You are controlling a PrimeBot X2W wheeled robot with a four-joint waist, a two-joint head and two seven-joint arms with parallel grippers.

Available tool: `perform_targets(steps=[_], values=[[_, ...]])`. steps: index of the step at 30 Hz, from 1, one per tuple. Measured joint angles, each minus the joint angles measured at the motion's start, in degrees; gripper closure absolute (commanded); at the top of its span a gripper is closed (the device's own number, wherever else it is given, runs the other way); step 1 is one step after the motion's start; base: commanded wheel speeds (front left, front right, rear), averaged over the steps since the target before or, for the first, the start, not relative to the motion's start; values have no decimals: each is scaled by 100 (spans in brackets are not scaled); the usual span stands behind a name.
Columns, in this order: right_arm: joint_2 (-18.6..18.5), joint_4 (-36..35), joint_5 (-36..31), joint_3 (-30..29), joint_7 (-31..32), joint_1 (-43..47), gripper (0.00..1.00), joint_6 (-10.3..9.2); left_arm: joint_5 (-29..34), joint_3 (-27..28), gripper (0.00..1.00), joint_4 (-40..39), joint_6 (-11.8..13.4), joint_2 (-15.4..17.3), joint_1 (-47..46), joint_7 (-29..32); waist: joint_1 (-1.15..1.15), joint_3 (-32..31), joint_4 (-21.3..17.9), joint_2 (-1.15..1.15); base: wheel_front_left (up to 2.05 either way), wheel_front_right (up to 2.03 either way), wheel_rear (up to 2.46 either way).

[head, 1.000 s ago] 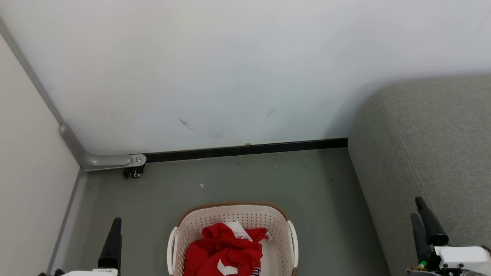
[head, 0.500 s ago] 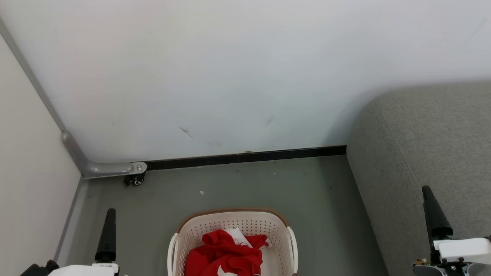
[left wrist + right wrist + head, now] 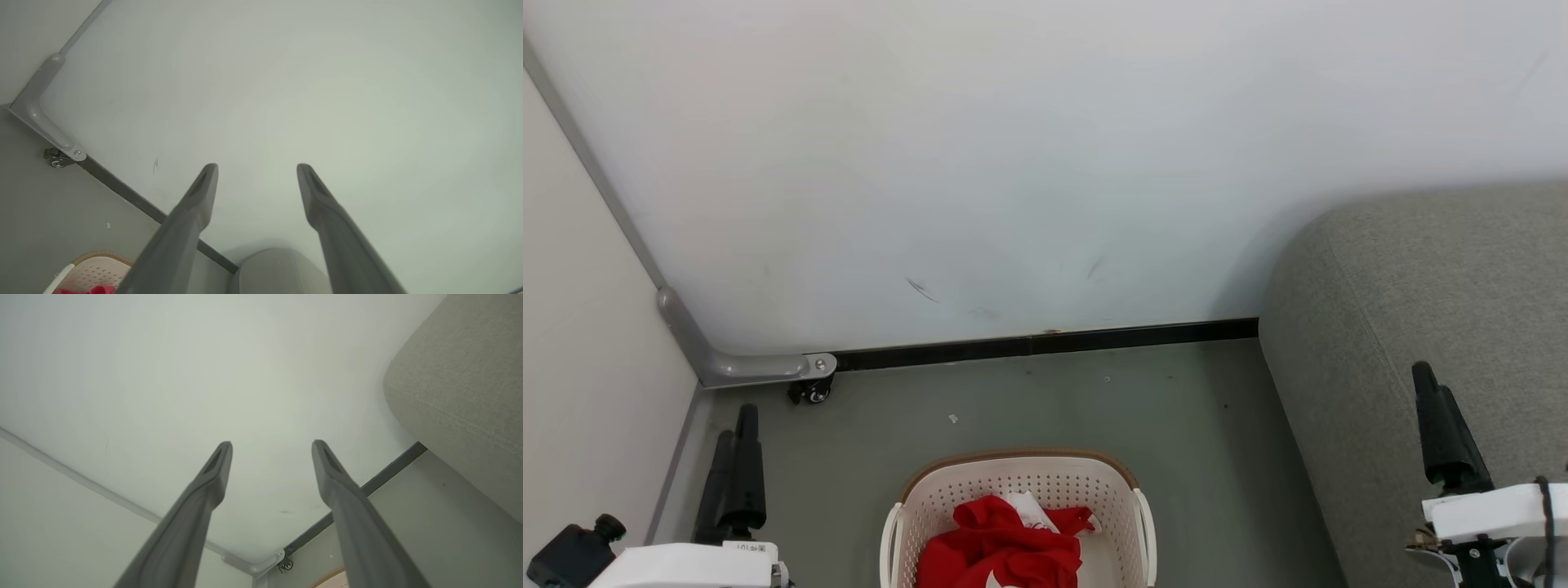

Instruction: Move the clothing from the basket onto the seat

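Seat [image 3: 1437, 327] rises at three o'clock; basket [image 3: 1021, 454] sits on the floor [image 3: 1176, 425] at six o'clock with the red clothing [image 3: 1005, 543] heaped inside, none of it on the cushion yet. My left tool [image 3: 735, 423] at eight o'clock and my right tool [image 3: 1431, 380] at four o'clock both stand with fingers apart, holding nothing, well apart from the heap. I judge this a reach: bend lower, sink one tool into the heap's crown, pinch a thick fold, and lift clear of the brown rim before swinging right. The wall panel [image 3: 1045, 163] spans twelve o'clock. A grey bracket [image 3: 743, 367], a caster [image 3: 809, 392] and a paper scrap [image 3: 952, 418] lie off my path.
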Motion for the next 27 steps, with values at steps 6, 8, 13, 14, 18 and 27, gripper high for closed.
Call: perform_targets(steps=[6,8,13,14,18,27], values=[[-21,-165,-732,194,-101,19,0,0,747,76,0,-234,0,20,8,-114,-21,6,-8,0,0,0,0],[-43,-229,-996,227,-151,18,0,0,961,32,0,-299,-1,38,12,-160,-26,7,-11,0,0,0,0],[-93,-316,-1681,302,-255,26,0,0,1830,-66,0,-391,-1,53,40,-257,-31,5,-19,0,0,0,0],[-91,-334,-1796,311,-276,31,0,0,2015,-85,0,-417,-1,54,46,-260,-31,4,-20,0,0,0,0],[-92,-368,-2287,335,-353,90,0,0,2587,-186,0,-501,-2,67,128,-368,-33,-2,-22,0,0,0,0],[-96,-379,-3404,520,-521,198,0,1,3963,-544,0,-642,103,85,177,-544,-34,-20,-26,0,0,0,0]])
